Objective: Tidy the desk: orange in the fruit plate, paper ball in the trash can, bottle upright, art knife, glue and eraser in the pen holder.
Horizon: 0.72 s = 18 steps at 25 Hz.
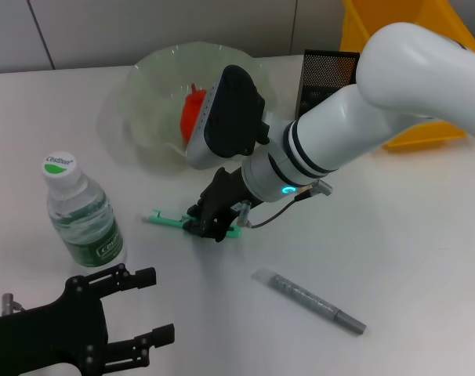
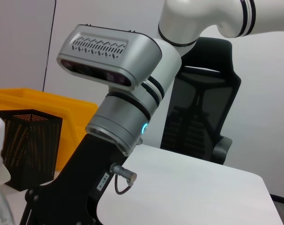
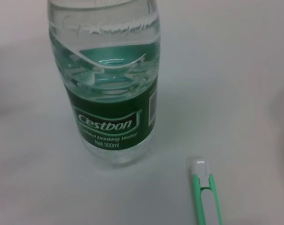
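Now your right hand [image 1: 214,223] sits down over the green art knife [image 1: 168,220] — fingers' state I cannot tell — its long axis running leftward along the bench [image 1: 394,251] toward the upright bottle [image 1: 81,213].

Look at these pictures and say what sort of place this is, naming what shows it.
Probably an office or lab desk: a white tabletop carrying a black mesh pen holder and a green art knife, with a black office chair behind it.
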Tool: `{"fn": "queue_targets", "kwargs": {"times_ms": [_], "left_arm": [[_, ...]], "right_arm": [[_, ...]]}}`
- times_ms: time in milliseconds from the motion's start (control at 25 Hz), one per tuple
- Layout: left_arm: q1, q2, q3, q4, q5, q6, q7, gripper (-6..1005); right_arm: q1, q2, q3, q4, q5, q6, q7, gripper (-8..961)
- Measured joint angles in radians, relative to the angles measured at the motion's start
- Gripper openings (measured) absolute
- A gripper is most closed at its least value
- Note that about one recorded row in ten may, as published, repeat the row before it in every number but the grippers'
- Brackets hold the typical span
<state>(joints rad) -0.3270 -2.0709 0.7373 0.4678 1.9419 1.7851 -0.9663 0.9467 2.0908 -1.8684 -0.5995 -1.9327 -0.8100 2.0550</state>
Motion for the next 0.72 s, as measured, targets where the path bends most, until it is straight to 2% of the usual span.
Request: {"fn": "queue_targets", "kwargs": {"times_ms": [280,400,560,600,640,680,720], "left_arm": [[0.002,0.0,-0.003,0.0,0.0,-0.001,0.002,795],[0.002,0.0,-0.003,0.0,0.0,-0.001,0.002,795],[0.002,0.001,-0.003,0.0,0.0,-0.001,0.004,795],[0.001,0.001,-0.004,0.0,0.0,-0.001,0.005,795],[0.001,0.001,-0.004,0.0,0.0,-0.001,0.005,795],[0.0,0.002,-0.004,0.0,0.0,-0.002,0.006,795],[0.0,0.002,-0.004,0.0,0.0,-0.002,0.006,795]], "right_arm": [[-0.002,-0.005,0.014,-0.021,0.0,-0.017,0.001,169],[-0.024,-0.009,0.062,-0.074,-0.03,-0.061,0.008,169],[-0.091,-0.009,0.19,-0.219,-0.144,-0.159,0.038,170],[-0.131,-0.01,0.234,-0.313,-0.213,-0.197,0.076,171],[-0.131,-0.01,0.234,-0.313,-0.213,-0.197,0.076,171],[-0.178,-0.011,0.264,-0.409,-0.27,-0.231,0.106,172],[-0.178,-0.011,0.264,-0.409,-0.27,-0.231,0.106,172]]}}
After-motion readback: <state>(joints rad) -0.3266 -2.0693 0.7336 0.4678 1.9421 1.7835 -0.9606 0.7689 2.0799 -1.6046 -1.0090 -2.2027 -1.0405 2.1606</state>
